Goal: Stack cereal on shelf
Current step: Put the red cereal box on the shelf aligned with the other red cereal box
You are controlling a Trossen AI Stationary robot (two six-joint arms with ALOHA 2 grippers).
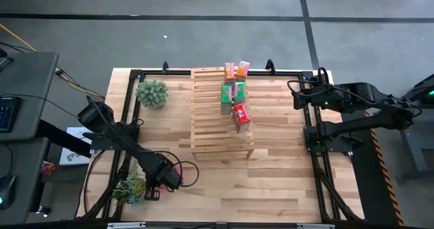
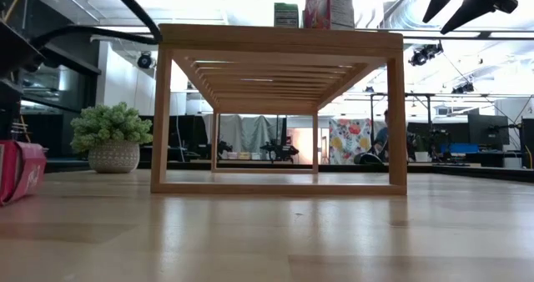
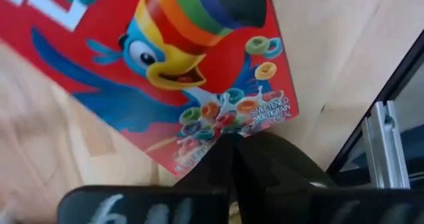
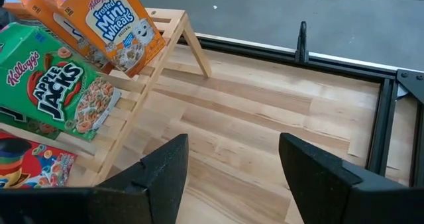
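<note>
shelf (image 1: 217,114): placed mid-worktop (image 1: 285,181) | cereal boxes (image 1: 234,97): five stood on the shelf's right half, in a row from far edge to near | sixth box (image 3: 165,71): laid on worktop at near-left corner, in left gripper (image 1: 154,188) | potted plants: one (image 1: 151,93) left of shelf, one (image 1: 129,188) beside left gripper | right gripper (image 1: 298,97): set right of shelf

Left arm: enters from about 9 o'clock of the high view and reaches toward 7 o'clock, elbow bent, forearm angled down to the near-left part of the table.
Left gripper (image 1: 154,187): low at the table surface, fingers (image 3: 265,164) drawn fully together, pinching the bottom edge of a red cereal box (image 3: 172,71).
Right arm: folded at about 3 o'clock, over the table's right edge, raised well above the surface.
Right gripper (image 4: 232,171): jaws partly open, nothing between them, pointing toward 9 o'clock.
</note>
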